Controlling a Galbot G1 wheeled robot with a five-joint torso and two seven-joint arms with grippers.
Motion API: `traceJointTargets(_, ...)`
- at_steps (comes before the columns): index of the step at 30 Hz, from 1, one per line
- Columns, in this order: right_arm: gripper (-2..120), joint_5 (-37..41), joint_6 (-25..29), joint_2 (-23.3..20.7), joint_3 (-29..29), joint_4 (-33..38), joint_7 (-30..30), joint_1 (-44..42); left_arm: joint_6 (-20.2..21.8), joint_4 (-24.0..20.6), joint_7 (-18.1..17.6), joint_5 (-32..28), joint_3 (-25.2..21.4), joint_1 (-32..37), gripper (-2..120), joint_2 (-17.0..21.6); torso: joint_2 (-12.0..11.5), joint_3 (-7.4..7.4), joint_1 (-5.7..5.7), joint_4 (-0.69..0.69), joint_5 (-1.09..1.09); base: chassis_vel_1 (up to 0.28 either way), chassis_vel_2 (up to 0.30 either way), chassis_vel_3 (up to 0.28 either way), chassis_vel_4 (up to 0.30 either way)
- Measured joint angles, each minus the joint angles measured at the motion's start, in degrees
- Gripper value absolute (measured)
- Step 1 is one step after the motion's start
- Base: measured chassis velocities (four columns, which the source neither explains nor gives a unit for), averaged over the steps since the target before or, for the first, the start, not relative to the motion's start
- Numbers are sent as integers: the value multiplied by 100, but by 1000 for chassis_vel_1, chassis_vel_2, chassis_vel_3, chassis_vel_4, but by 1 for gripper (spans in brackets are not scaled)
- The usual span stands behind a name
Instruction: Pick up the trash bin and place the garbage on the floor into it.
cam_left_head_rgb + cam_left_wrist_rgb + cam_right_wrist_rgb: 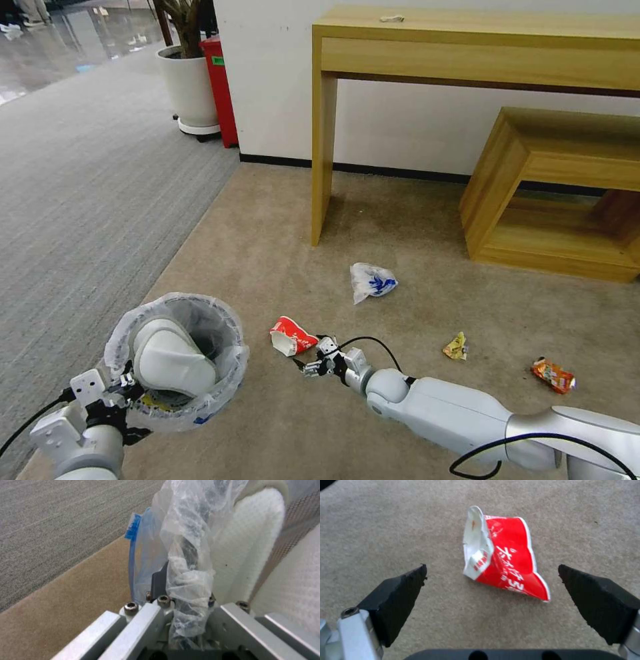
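Reaching out low over the floor from the lower right, the right gripper pointing toward a crushed red and white paper cup, fingers spread wide and hovering just short of the cup, which is lying on its side on the beige carpet, untouched, lined up with the gap between the black pads; holding the trash bin at the lower left, the left gripper clamping its fingers on the near rim through the translucent liner bag, the bin sitting tilted with its mouth turned toward the camera; showing two white slippers standing inside the bin, pressed against the liner, their quilted fabric just beside the clamped rim; lying farther out on the beige carpet, a white-blue plastic bag ahead of the cup, a yellow wrapper to the right of the arm, an orange and red wrapper beyond that, all well apart from one another; standing against the white wall, a light wooden surface on tall legs with a small pale scrap on top, a low wooden bench tucked beneath it; running along the left, a grey ribbed carpet meeting the beige one in a straight seam, with a white planter and a red bin at the wall's corner
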Motion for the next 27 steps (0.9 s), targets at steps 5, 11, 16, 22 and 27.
traceJointTargets(5,100,-80,-20,11,-5,0,8,25,-16,-18,2,13,0,40,0,-16,0,0,0,1,0,0,0,0,0)
traceJointTargets(11,100,-143,4,34,-46,-9,15,55,-19,-42,9,17,-4,64,0,-15,0,0,0,0,1,0,0,0,0)
traceJointTargets(16,100,-171,15,139,-46,-183,-2,74,-26,-74,10,13,-12,102,0,-9,0,0,0,1,1,0,0,0,0)
traceJointTargets(22,100,-284,79,453,-80,-573,-65,80,-42,-93,15,10,-15,132,0,-5,0,0,0,1,0,0,0,0,0)
traceJointTargets(27,100,-327,128,567,-184,-701,-80,63,-53,-96,17,-9,-18,107,0,6,0,0,0,0,0,0,0,0,0)
